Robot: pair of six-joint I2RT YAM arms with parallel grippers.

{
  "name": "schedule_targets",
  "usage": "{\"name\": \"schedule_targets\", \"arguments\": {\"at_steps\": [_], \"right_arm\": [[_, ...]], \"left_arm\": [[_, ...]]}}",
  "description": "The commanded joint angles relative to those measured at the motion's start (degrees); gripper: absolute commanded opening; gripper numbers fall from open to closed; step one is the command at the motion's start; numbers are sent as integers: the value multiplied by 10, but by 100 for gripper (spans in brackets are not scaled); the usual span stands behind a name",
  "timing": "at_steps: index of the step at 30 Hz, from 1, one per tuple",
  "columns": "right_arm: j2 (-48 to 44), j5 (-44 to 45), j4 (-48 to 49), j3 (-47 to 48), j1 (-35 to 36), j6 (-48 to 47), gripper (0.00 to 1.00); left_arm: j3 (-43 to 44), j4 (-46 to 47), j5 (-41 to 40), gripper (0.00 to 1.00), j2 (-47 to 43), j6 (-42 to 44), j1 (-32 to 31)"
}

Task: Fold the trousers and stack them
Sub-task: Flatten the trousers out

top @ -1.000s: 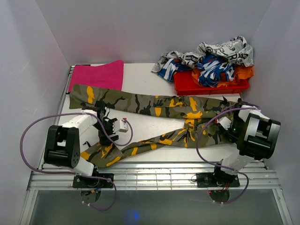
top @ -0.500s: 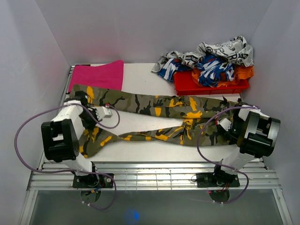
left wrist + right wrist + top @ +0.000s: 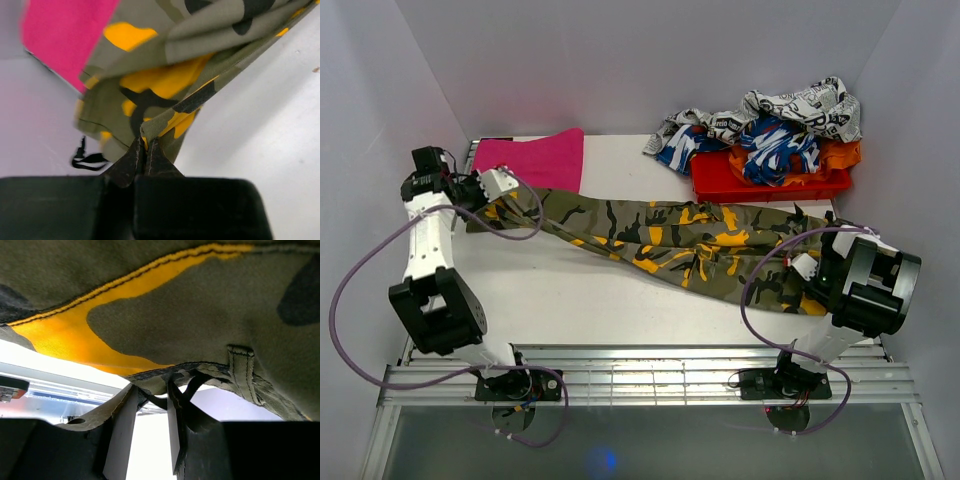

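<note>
Looks like the leg-over-leg fold. The trousers stretch across the desk from far left, by the pink cloth, to near right. Left jaws are pinched tight on a leg hem, and right jaws are clamped on the waistband beside a belt loop. Next, I'd guess, lay that hem flat beside the other leg before folding lengthwise.

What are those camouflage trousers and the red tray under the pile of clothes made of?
The trousers look like matte woven cloth, perhaps cotton: a fine ribbed weave and stitched seams show close up, and they drape softly. The red tray seems to be moulded plastic, smooth, evenly coloured and straight-edged, though that is hard to confirm.
</note>
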Motion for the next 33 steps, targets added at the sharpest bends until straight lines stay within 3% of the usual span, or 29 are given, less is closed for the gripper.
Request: {"name": "schedule_targets", "arguments": {"at_steps": [1,3,5,9,12,13,15,16,17,21,24,25,27,33], "right_arm": [[-1,9,0,-2,-16,-19,36],[-3,10,0,-1,-22,-24,36],[-1,12,-2,6,-29,-30,36],[1,16,-10,26,-40,-42,35],[1,14,-26,40,-42,-46,36],[1,13,-34,42,-43,-48,36],[0,10,-42,49,-43,-51,36],[0,9,-46,52,-43,-51,36],[0,6,-55,55,-43,-51,37],[-3,1,-63,61,-43,-50,37],[-9,-1,-68,57,-43,-51,37],[-13,-1,-68,54,-43,-53,37],[-17,0,-68,50,-43,-55,37],[-19,1,-76,58,-43,-52,37]], "left_arm": [[-81,35,91,0,-122,111,35],[-146,49,113,0,-195,161,55],[-265,77,118,0,-267,244,88],[-414,100,52,0,-299,298,117],[-460,125,13,18,-288,260,120],[-461,99,11,28,-288,259,121],[-441,17,19,44,-289,261,121],[-429,-15,23,56,-289,260,121],[-416,-42,26,79,-288,259,121],[-329,-129,40,80,-247,188,128],[-184,-264,78,79,-139,146,162],[-110,-269,96,79,-105,101,166],[-58,-269,102,79,-31,66,168],[3,-255,64,79,95,32,151]]}}
